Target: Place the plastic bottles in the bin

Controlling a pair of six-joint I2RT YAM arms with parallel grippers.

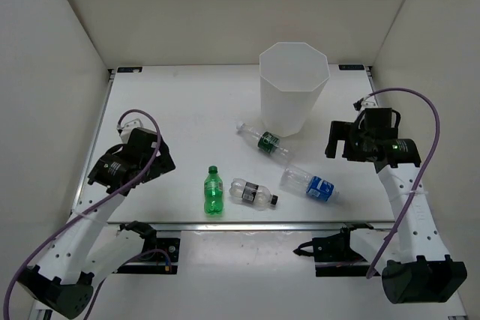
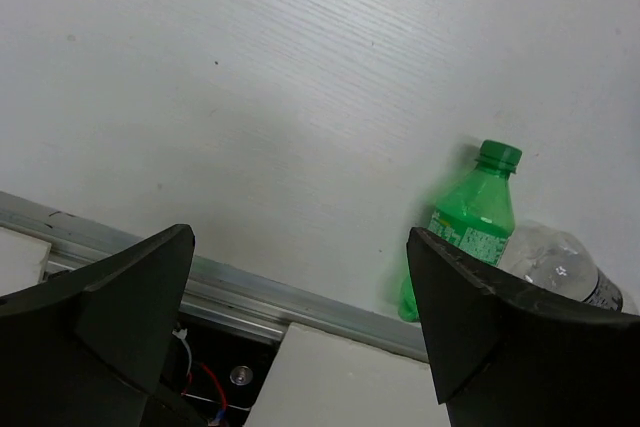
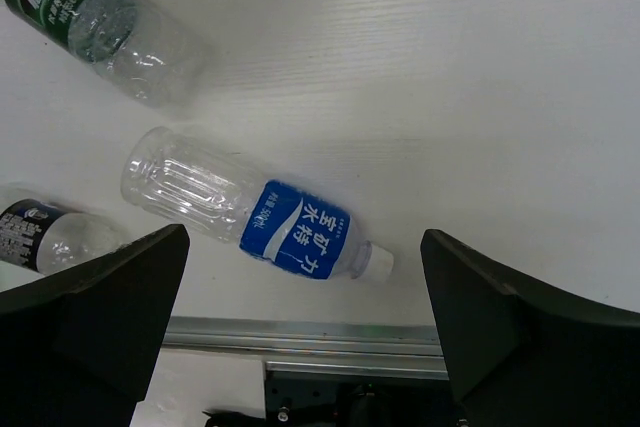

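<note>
Nearest the lens, the left gripper [image 2: 298, 247]: spread wide, holding nothing, hanging over bare table [image 2: 300, 67] left of the bottles. To its right, the all-green bottle [image 1: 214, 191], near the front edge. Likely trouble: a careless reach knocking the neighbour. Lying flat, long axis near-to-far, cap pointing away. Just beside, the dark-label bottle [image 1: 251, 192]: prone to rolling if pinched along its length. Axis roughly left-right, cap rightward. Further back, close to the foot of the bin [image 1: 289, 103], the green-label bottle [image 1: 264, 141]: a low approach there might shove the bin. Diagonal, neck far-left. Then the blue-label bottle [image 3: 250, 217], smooth, round, apt to slip. Diagonal, white cap near-right, below the right gripper [image 3: 302, 247], likewise fully open, empty.
</note>
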